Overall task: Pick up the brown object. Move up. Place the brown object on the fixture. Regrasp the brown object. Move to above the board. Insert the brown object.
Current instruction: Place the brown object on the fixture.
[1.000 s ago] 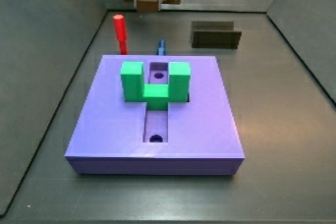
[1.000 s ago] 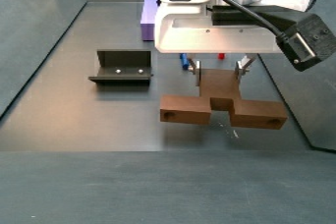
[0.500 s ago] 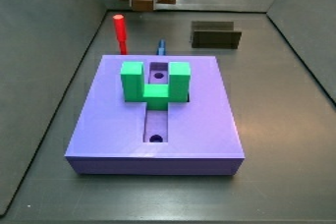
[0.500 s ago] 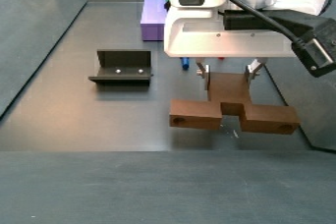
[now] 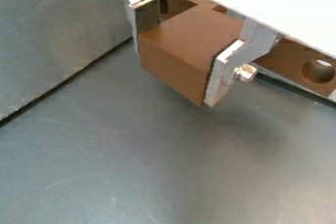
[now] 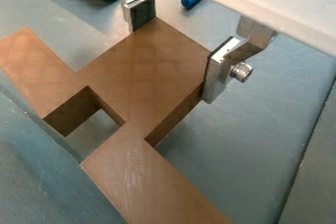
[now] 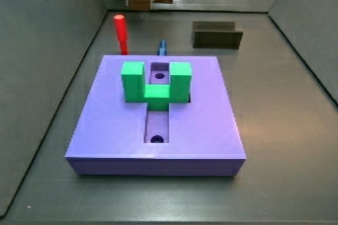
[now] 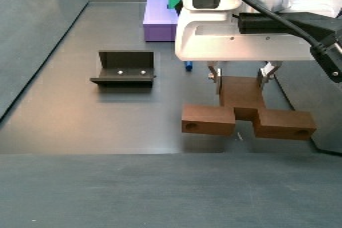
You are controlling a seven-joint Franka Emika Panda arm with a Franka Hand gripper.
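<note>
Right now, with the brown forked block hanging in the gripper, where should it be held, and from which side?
By its single narrow stem, from above, as the gripper, over the grey floor, holds the brown forked block now. The stem's two flat, parallel faces suit the fingers; the two legs at its end spread wider, split by a notch.

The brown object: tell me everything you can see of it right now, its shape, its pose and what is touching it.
The brown object is a matte brown, blocky T-shaped piece: a central stem with two arms and a square notch between them. Its surface looks finely textured, like printed plastic. The gripper is shut on the stem, a silver finger pressed to each side. In a side view it hangs clear of the grey floor, arms level, to the right of the fixture and nearer the camera than the board. Nothing else touches it.
</note>
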